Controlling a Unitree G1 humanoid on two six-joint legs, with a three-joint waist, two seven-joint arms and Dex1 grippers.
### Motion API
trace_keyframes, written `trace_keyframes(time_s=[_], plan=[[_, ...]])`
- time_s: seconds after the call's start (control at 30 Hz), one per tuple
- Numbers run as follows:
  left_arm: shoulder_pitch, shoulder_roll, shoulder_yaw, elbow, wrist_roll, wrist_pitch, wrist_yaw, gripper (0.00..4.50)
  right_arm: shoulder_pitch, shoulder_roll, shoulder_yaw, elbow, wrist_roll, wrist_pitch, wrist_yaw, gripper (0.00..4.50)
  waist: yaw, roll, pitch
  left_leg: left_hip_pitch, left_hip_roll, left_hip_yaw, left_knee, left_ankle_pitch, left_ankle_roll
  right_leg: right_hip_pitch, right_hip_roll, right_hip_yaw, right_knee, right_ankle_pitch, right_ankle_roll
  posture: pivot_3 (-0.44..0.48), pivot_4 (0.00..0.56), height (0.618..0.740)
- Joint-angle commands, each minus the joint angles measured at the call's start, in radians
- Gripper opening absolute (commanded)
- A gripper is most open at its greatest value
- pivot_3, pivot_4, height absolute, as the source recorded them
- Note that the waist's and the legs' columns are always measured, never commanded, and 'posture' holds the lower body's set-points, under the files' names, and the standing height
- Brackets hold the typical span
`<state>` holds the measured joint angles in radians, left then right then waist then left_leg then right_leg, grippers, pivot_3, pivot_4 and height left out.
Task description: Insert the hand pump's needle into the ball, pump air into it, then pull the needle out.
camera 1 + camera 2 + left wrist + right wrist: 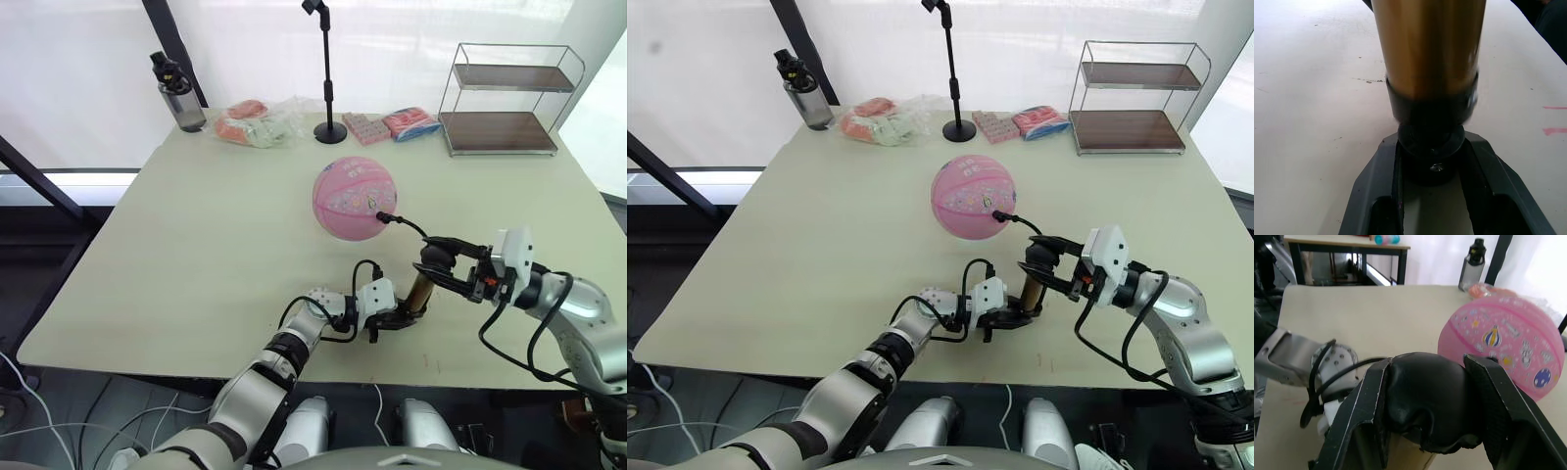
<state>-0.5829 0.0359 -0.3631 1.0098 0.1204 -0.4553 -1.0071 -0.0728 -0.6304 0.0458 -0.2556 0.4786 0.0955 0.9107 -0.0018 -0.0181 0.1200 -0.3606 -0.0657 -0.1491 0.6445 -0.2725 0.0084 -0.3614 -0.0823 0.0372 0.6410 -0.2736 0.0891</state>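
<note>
The pink ball (355,198) rests mid-table. The hand pump (421,291) stands upright on the table in front of it, gold barrel tilted slightly. My left gripper (397,318) is shut on the pump's black base cap (1432,110), one finger (1374,186) on each side. Above it, my right gripper (441,258) is shut on the black rounded handle (1425,396). A thin black hose (411,227) arcs from the pump to the ball. The needle's black fitting (385,217) sits against the ball's near right side, and its pin is hidden.
Along the far edge of the table (196,255) stand a dark bottle (177,93), a clear bag of packets (257,124), a black stand (328,73), pink packets (392,125) and a wire shelf (505,98).
</note>
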Motion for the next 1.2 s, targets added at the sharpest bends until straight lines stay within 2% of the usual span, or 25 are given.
trace_keyframes(time_s=[0.03, 0.33, 0.53, 0.93, 1.2], plan=[[0.041, 0.012, -0.038, 0.044, 0.045, 0.025, -0.027, 1.07, 0.041, 0.001, 0.039, 0.060, -0.067, 0.014, 0.010, 1.82, 0.000, 0.000, 0.000, 0.000, 0.000, 0.000, 0.000, 0.000, 0.000, 0.000, 0.000, 0.000, 0.000, 0.000, 0.000, 0.000, 0.150, 0.740], [0.040, 0.010, -0.038, 0.044, 0.044, 0.025, -0.026, 1.07, -0.034, 0.025, -0.063, -0.007, 0.051, 0.034, 0.010, 1.82, 0.000, 0.002, 0.004, 0.000, 0.000, 0.000, -0.001, 0.000, 0.000, 0.000, 0.000, 0.000, 0.000, 0.000, 0.000, 0.000, 0.150, 0.740], [0.039, 0.009, -0.039, 0.045, 0.042, 0.028, -0.029, 1.07, -0.140, -0.035, -0.167, -0.080, 0.158, 0.144, 0.004, 1.82, 0.008, 0.008, 0.019, -0.003, 0.000, 0.000, 0.000, 0.000, 0.000, -0.003, -0.002, 0.000, 0.000, 0.002, -0.003, 0.000, 0.150, 0.740], [0.037, 0.009, -0.041, 0.045, 0.041, 0.029, -0.031, 1.07, -0.345, -0.143, -0.307, -0.114, 0.311, 0.299, -0.029, 1.82, 0.014, 0.008, 0.027, -0.005, 0.000, 0.002, 0.000, 0.000, 0.000, -0.004, -0.002, 0.001, 0.000, 0.002, -0.003, 0.000, 0.150, 0.740], [0.037, 0.009, -0.042, 0.045, 0.043, 0.027, -0.030, 1.07, -0.413, -0.191, -0.364, -0.127, 0.370, 0.361, -0.029, 1.82, 0.014, 0.008, 0.027, -0.006, 0.000, 0.002, 0.000, 0.000, 0.000, -0.005, -0.003, 0.001, 0.000, 0.003, -0.003, 0.000, 0.150, 0.740]])
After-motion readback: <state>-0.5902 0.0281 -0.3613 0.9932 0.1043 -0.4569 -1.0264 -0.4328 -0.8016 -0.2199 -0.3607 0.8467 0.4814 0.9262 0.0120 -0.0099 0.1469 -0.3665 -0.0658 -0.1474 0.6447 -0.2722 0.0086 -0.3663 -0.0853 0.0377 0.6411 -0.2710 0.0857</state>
